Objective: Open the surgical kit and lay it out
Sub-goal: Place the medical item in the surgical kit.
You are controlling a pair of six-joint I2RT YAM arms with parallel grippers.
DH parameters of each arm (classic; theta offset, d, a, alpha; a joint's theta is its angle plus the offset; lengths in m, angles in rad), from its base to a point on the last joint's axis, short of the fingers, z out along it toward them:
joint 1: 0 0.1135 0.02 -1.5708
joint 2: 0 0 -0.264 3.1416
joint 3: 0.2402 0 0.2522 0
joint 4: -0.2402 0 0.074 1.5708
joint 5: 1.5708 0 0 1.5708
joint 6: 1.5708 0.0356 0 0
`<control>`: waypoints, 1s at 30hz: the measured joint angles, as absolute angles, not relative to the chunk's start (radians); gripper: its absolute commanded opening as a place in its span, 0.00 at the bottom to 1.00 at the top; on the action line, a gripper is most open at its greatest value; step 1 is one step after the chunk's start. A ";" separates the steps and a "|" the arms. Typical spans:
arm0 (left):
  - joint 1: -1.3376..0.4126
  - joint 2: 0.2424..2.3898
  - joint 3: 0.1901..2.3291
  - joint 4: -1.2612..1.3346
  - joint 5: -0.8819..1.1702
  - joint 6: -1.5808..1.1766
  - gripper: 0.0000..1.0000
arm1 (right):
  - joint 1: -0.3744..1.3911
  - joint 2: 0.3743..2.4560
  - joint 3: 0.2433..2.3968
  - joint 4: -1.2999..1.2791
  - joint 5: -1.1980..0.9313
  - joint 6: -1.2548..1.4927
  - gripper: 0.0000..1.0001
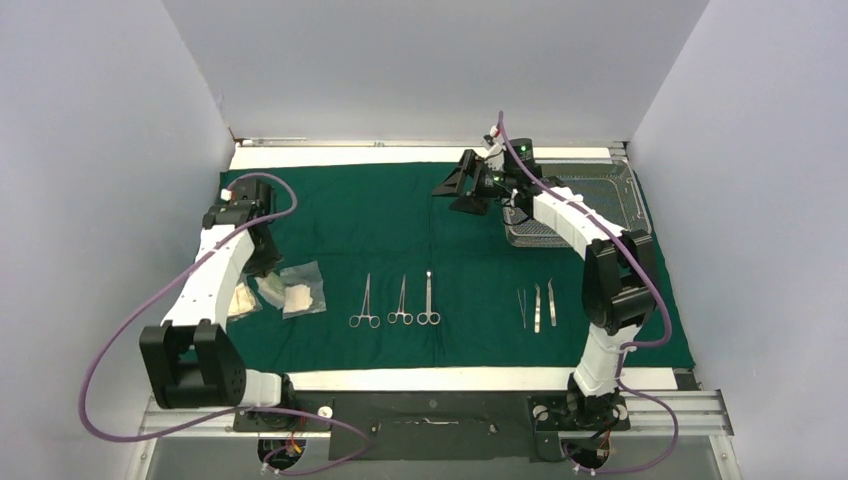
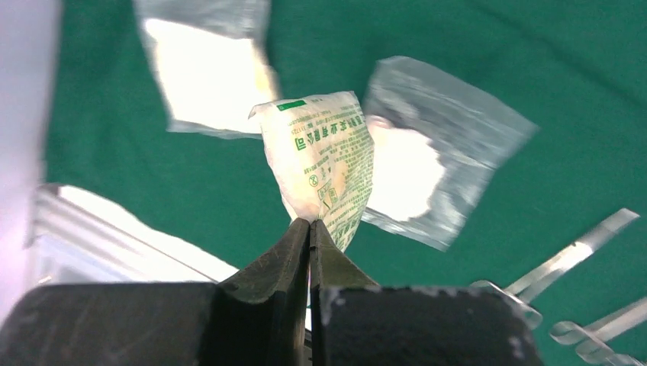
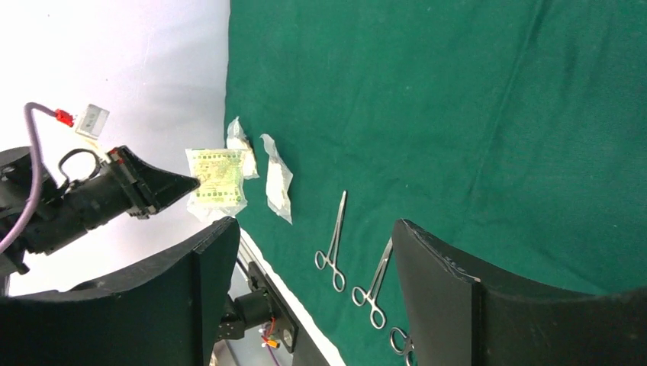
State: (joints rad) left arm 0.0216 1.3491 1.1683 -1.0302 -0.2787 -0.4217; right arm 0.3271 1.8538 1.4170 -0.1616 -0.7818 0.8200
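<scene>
White-and-black arms (image 1: 215, 275), purple cables (image 1: 128, 318)

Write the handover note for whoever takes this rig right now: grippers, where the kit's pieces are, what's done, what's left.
Left gripper: shut on a printed gauze packet, pinched at its edge over the left side of the drape.
Right gripper: open, holding nothing, hovering over the drape beside the mesh tray at the far right.
Done: drape spread flat; three forceps in a row mid-cloth; three tweezers in a row to their right; two other packets lying at the left.
Left: probably set the held packet beside those two and release. The tray looks empty where the arm does not hide it.
</scene>
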 measured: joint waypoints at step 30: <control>-0.174 1.835 1.262 -1.124 -0.946 -0.384 0.11 | 0.222 1.858 1.467 -0.379 -0.757 0.749 0.68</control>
State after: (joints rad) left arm -0.1738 1.8347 1.2617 -1.1236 -0.9463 -0.3843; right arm 0.2222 1.8580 1.4666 -0.3790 -0.7574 0.7486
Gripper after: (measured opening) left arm 0.115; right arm 0.686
